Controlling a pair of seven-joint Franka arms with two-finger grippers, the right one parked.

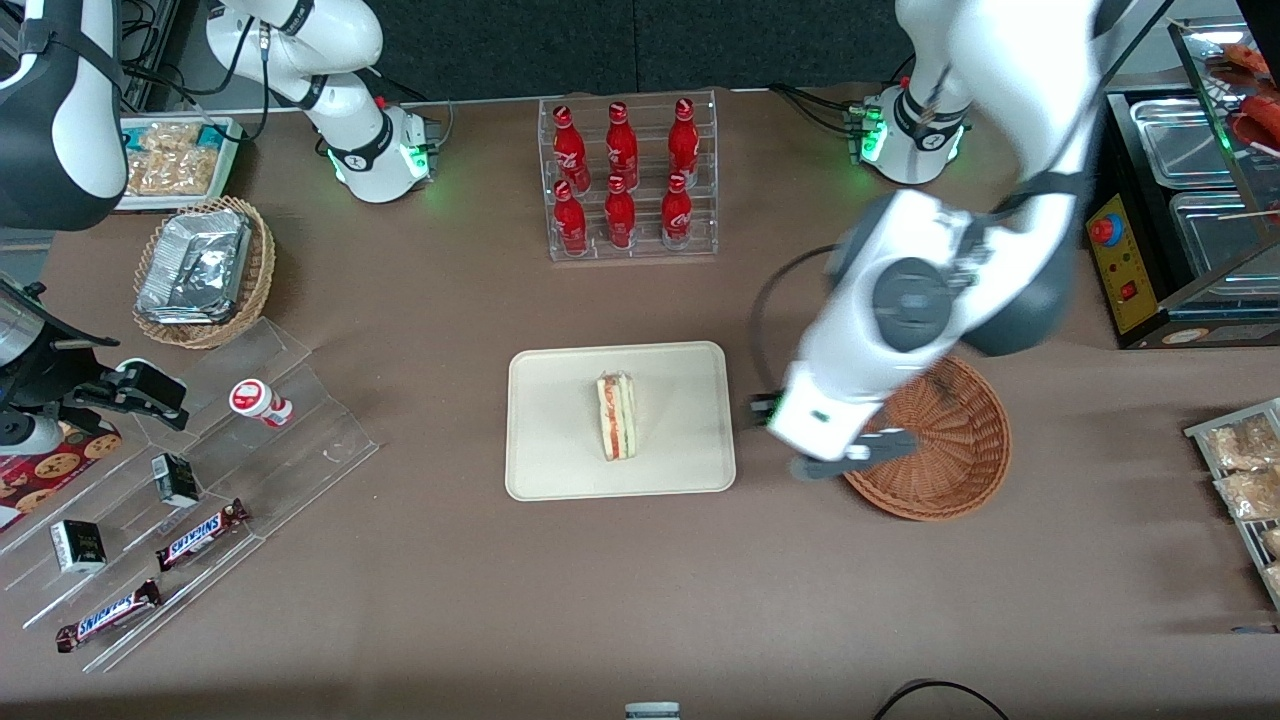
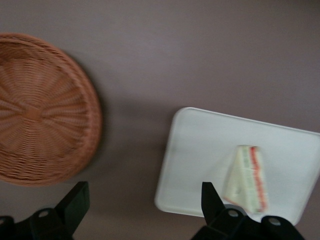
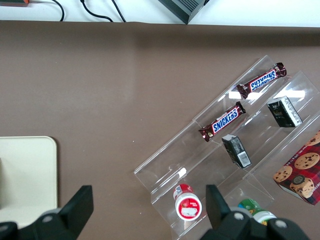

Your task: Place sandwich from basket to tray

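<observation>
The sandwich [image 1: 617, 416] [image 2: 246, 177], a white wedge with red and green filling, lies on the cream tray [image 1: 560, 440] [image 2: 200, 150] at the middle of the table. Beside the tray, toward the working arm's end, the reddish-brown wicker basket [image 1: 950, 440] [image 2: 40, 110] holds nothing. My left gripper [image 1: 812, 432] [image 2: 143, 190] hovers over the bare tablecloth between tray and basket. It is open, with nothing between its fingers. An edge of the tray [image 3: 25, 170] also shows in the right wrist view.
An acrylic rack of red cola bottles [image 1: 625, 180] stands farther from the front camera than the tray. A tan basket of foil containers [image 1: 205, 270] and a stepped acrylic rack with snack bars [image 1: 190, 480] lie toward the parked arm's end. Packed snacks [image 1: 1240, 470] and a metal cabinet [image 1: 1190, 220] are at the working arm's end.
</observation>
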